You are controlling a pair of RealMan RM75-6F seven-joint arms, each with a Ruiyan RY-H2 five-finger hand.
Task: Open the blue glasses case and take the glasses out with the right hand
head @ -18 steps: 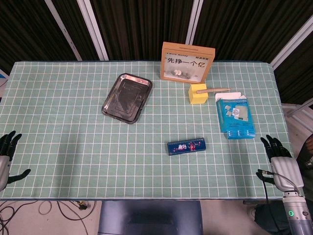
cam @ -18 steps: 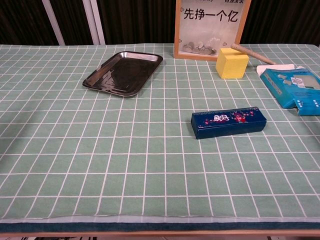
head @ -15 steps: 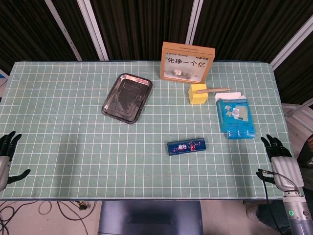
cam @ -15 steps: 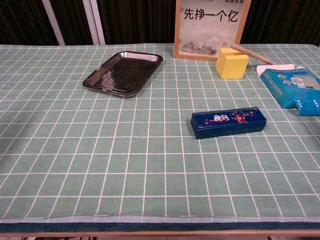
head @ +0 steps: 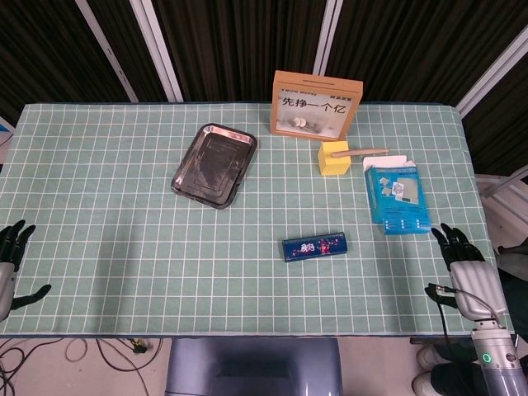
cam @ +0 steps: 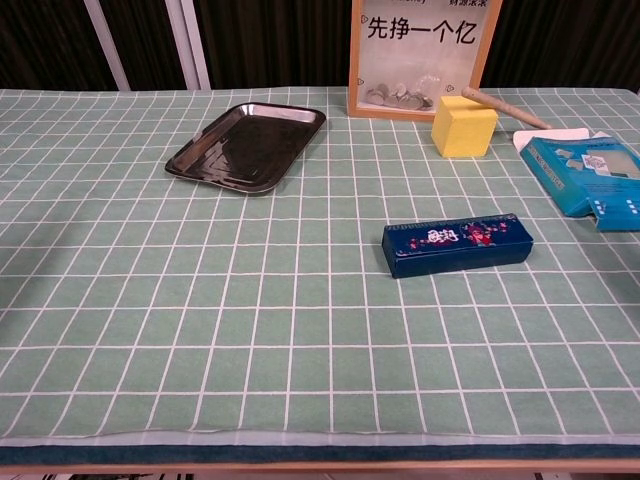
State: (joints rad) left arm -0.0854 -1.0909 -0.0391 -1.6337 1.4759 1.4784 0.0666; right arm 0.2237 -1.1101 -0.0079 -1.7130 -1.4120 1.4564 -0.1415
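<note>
Task status: not started, as far as the views show. The blue glasses case (head: 314, 247) lies closed and flat on the table (head: 99, 214), near the front centre, with no hand on it. The glasses are not visible; presumably they are inside. Opening the case and lifting the glasses out both remain to be done.

Right hand (head: 467, 270): released, fingers spread, holding nothing, at the table's front right corner, well apart from the case. Left hand (head: 10, 268): likewise empty with fingers apart, at the front left edge, partly cut off by the frame. Neither hand appears in the chest view.

Surface: a green cloth with a white grid covers the table. Also present: a dark metal tray (head: 214, 165), a framed sign (head: 316, 105), a yellow block (head: 334, 157), a light blue box (head: 398, 198). Behind the table hang dark panels or curtains with pale uprights.
</note>
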